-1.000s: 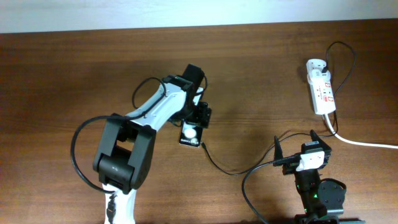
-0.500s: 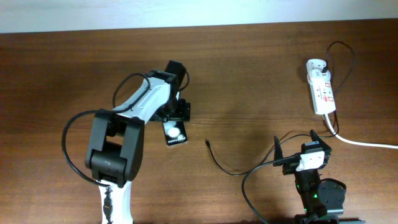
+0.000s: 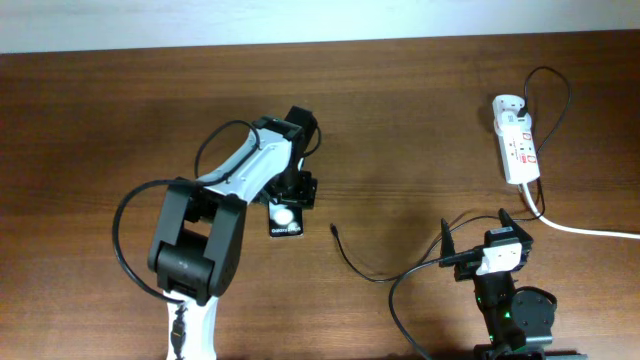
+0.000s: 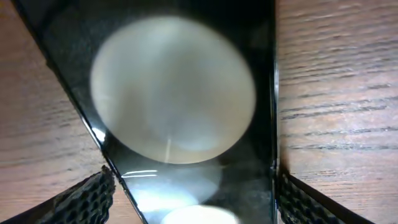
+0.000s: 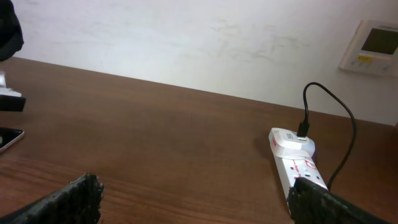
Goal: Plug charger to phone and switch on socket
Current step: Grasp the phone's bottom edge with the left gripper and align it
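The black phone [image 3: 285, 222] lies flat on the wooden table left of centre. My left gripper [image 3: 291, 194] is over its far end, and in the left wrist view [image 4: 189, 190] its fingers are shut on the sides of the phone [image 4: 186, 74]. The charger's thin black cable [image 3: 352, 262] lies loose with its plug tip [image 3: 333, 230] a short way right of the phone, not touching it. Its white adapter [image 3: 505, 103] sits in the white socket strip [image 3: 517, 148] at the far right. My right gripper [image 3: 478, 236] is open and empty near the front right.
The strip's thick white cord [image 3: 590, 230] runs off the right edge. The charger cable runs past the right gripper's fingertips. In the right wrist view the strip [image 5: 301, 171] lies ahead on the right, with a wall behind the table.
The phone went left with my left gripper, away from the plug tip it lay against, then came back slightly right. The plug tip shifted slightly right. The right arm has not moved.
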`<action>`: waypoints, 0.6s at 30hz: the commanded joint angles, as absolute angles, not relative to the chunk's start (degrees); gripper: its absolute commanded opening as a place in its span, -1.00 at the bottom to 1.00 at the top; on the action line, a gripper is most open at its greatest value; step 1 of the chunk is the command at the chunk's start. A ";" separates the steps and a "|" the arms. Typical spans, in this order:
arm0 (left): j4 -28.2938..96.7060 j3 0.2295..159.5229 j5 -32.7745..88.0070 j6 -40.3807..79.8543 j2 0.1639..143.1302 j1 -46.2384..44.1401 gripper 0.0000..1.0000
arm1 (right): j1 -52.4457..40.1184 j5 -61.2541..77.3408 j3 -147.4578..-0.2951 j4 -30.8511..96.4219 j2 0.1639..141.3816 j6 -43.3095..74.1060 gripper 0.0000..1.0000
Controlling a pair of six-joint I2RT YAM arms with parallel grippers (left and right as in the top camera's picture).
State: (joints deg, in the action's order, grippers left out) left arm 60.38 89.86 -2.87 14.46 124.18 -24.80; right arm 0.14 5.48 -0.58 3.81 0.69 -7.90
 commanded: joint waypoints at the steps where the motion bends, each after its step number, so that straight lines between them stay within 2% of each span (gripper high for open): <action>1: 58.96 87.05 -12.91 13.41 128.79 -24.86 0.99 | 0.49 5.56 -0.32 4.12 0.36 -7.92 0.97; 3: 57.23 87.05 -4.56 15.73 128.79 -24.82 0.98 | 0.49 5.56 -0.32 4.12 0.36 -7.92 0.97; 5: 56.97 87.05 -3.84 26.06 128.79 -24.67 0.98 | 0.49 5.56 -0.32 4.12 0.36 -7.92 0.97; 8: 56.21 87.05 -3.86 30.02 128.79 -24.60 0.98 | 0.49 5.56 -0.32 4.12 0.36 -7.92 0.97; 12: 55.40 87.02 -4.91 29.95 128.79 -24.14 0.98 | 0.49 5.56 -0.32 4.12 0.36 -7.92 0.97; 15: 54.74 87.02 -4.95 22.17 128.79 -23.68 0.98 | 0.49 5.56 -0.32 4.12 0.36 -7.92 0.97; 18: 55.11 87.02 -4.91 21.37 128.79 -22.41 0.99 | 0.49 5.56 -0.32 4.12 0.36 -7.92 0.97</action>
